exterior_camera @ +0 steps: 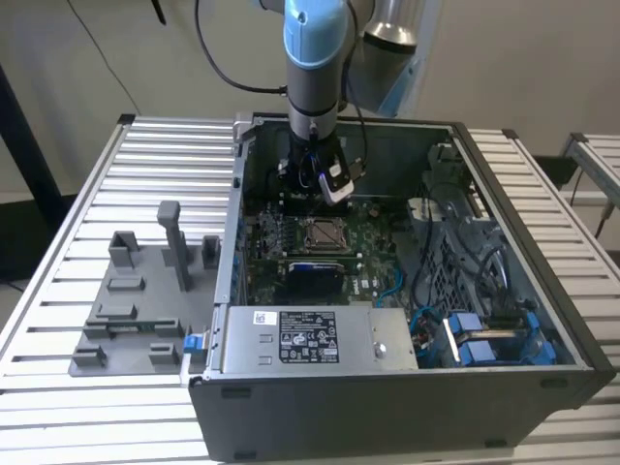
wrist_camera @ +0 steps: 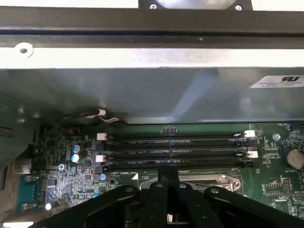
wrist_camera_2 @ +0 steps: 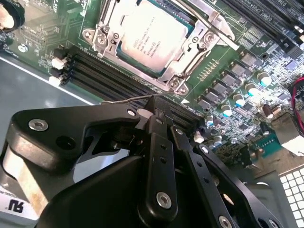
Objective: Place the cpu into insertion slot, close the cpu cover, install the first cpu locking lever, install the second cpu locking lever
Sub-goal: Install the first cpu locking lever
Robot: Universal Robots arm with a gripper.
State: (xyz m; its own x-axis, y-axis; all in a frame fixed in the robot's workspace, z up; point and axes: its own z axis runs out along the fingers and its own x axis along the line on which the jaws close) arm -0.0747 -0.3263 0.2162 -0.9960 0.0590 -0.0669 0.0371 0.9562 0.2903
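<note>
Cpu [wrist_camera_2: 148,35] seated in insertion slot [wrist_camera_2: 175,84], framed by lowered cpu cover [wrist_camera_2: 187,54]; probably light, stiff, fragile, for grasping by edges only. Gripper [wrist_camera_2: 153,100] with fingers [wrist_camera_2: 159,142] closed together beside thin lever wire [wrist_camera_2: 123,100], nothing visibly held.

Brushed-metal cpu [wrist_camera_2: 147,34], matt black end effector [wrist_camera_2: 153,102]

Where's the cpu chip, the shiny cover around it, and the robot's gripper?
cpu [wrist_camera_2: 151,34]: second wrist view, middle of its silvery top.
cpu cover [wrist_camera_2: 107,28]: second wrist view, side bar of the silver frame around the chip.
gripper [wrist_camera_2: 153,100]: second wrist view, where the black fingertips meet.
</note>
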